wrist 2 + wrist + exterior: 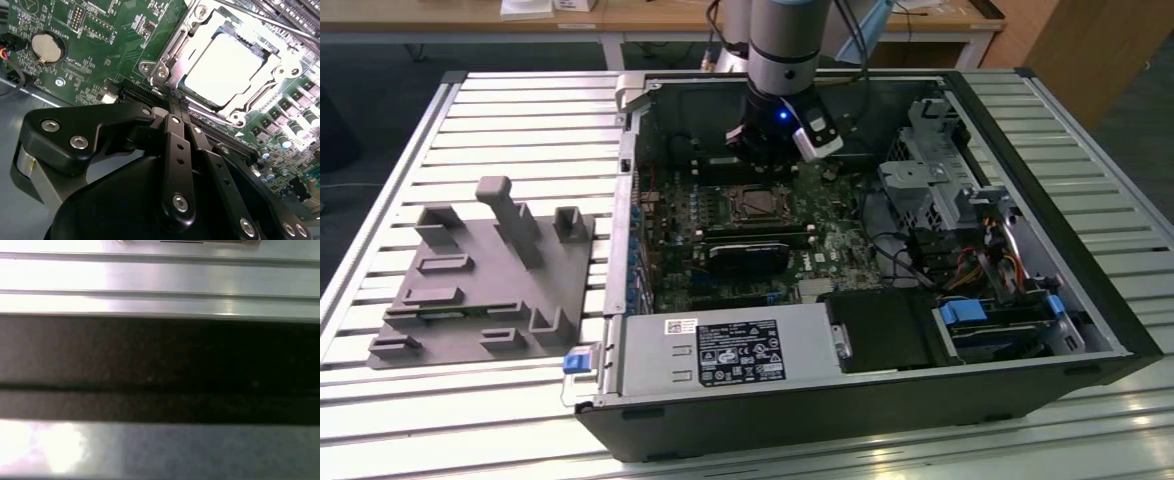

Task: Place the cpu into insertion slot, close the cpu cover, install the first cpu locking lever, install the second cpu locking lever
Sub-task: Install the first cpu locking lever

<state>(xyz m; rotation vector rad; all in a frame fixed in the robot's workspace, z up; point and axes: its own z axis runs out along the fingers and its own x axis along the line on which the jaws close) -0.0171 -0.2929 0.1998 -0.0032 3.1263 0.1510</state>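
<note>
Hand [177,107] above green motherboard [100,55], pressed-together fingers.

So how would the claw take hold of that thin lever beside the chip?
Probably from straight above, pinching the locking lever across its thin width. It is a slim rod lying flat and close along the cpu cover, so sideways approaches look blocked.

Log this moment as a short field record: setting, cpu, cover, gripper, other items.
setting: open computer case lying on a slatted metal table
cpu: cpu seated in the insertion slot, silver top showing
cover: cpu cover lies down around the chip
gripper: gripper close beside the socket, fingers together, holding nothing
arm: above the motherboard near the case's far wall
other items: grey fixture block on the table, at the exterior view's left
</note>
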